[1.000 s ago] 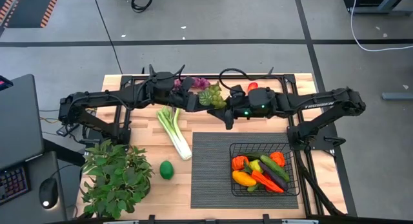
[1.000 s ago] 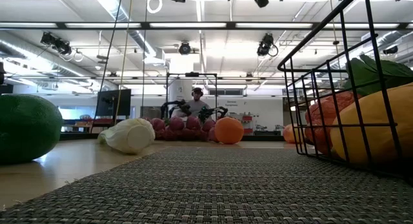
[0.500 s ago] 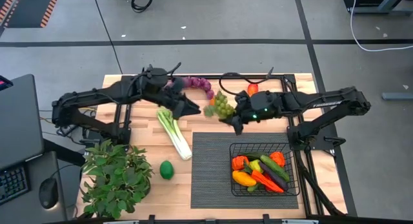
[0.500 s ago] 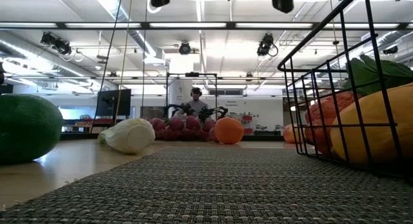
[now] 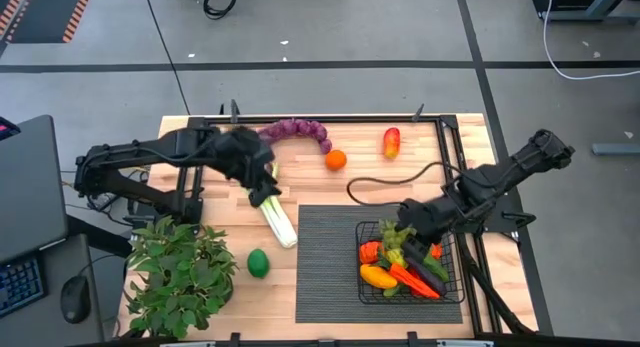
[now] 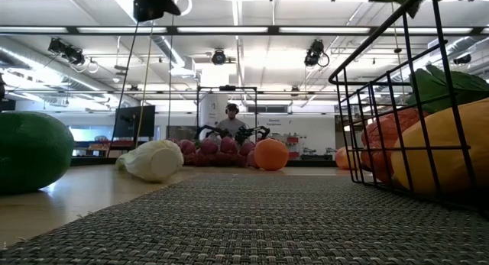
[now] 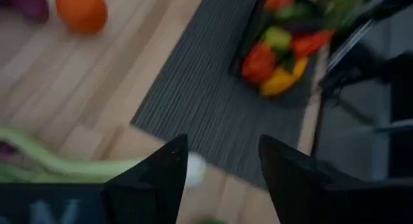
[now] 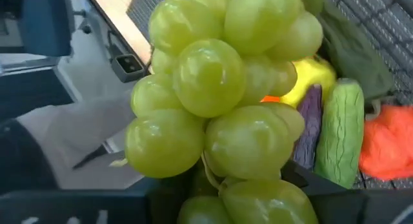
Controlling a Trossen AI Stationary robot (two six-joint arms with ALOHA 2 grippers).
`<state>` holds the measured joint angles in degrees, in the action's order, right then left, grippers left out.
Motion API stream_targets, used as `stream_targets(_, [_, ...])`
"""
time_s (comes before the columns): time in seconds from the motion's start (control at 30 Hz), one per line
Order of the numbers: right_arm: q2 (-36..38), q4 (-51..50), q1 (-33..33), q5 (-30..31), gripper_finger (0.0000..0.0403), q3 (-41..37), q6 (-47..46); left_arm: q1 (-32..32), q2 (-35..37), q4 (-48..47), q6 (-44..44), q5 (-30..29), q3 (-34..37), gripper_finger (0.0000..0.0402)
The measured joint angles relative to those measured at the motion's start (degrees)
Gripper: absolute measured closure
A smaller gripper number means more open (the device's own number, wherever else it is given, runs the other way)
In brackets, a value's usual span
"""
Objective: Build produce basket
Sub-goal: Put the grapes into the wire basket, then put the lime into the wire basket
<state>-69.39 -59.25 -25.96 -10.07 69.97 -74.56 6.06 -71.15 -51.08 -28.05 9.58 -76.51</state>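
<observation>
One bunch of green grapes (image 8: 219,114) is pinched in the right gripper (image 5: 400,230) above the basket (image 5: 452,277), lower right of frame. Left gripper (image 5: 262,177) hovers over the leek (image 5: 272,209), fingers (image 7: 293,179) spread.

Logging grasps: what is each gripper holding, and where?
Right gripper holds the green grapes over the basket; hold point hidden. Left gripper holds nothing.

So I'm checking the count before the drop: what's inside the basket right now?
In the basket: an orange piece, a yellow pepper, a carrot, an eggplant and a cucumber. The right end effector, holding green grapes, hides whatever is beneath.
</observation>
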Motion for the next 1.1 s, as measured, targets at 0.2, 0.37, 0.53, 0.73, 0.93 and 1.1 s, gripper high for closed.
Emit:
stream_targets(0.2, [-0.32, -0.56, -5.09, 4.94, 0.0224, -0.02, -6.51, -4.31, -0.95, -4.89, 0.21, -1.83, -0.04, 0.018])
stream_targets(0.37, [-0.66, -1.51, -6.41, 6.21, 0.0139, -0.02, -7.57, -6.96, -3.72, -11.24, -0.69, 0.64, 0.0, 0.0142])
stream_targets(0.53, [-0.83, -3.22, -7.31, 6.04, 0.0065, 0.0, -7.38, -10.9, -7.23, -13.09, -3.19, 4.4, 0.0, 0.01])
stream_targets(0.73, [-0.83, -5.2, -8.49, 6.05, 0.0034, 0.0, -6.55, -15.92, -11.31, -16.03, -13.64, 4.82, 0.0, 0.0061])
stream_targets(0.93, [-0.83, -5.85, -10.04, 11.56, 0.0036, 0.0, -6.39, -19.32, -16.2, -16.94, -33.53, 3.59, 0.07, 0.0049])
stream_targets(1.1, [-0.8, -6.02, -11.66, 16.81, 0.0032, 0.0, -5.06, -21.55, -21.61, -16.78, -39.3, 3.84, 0.07, 0.0049])
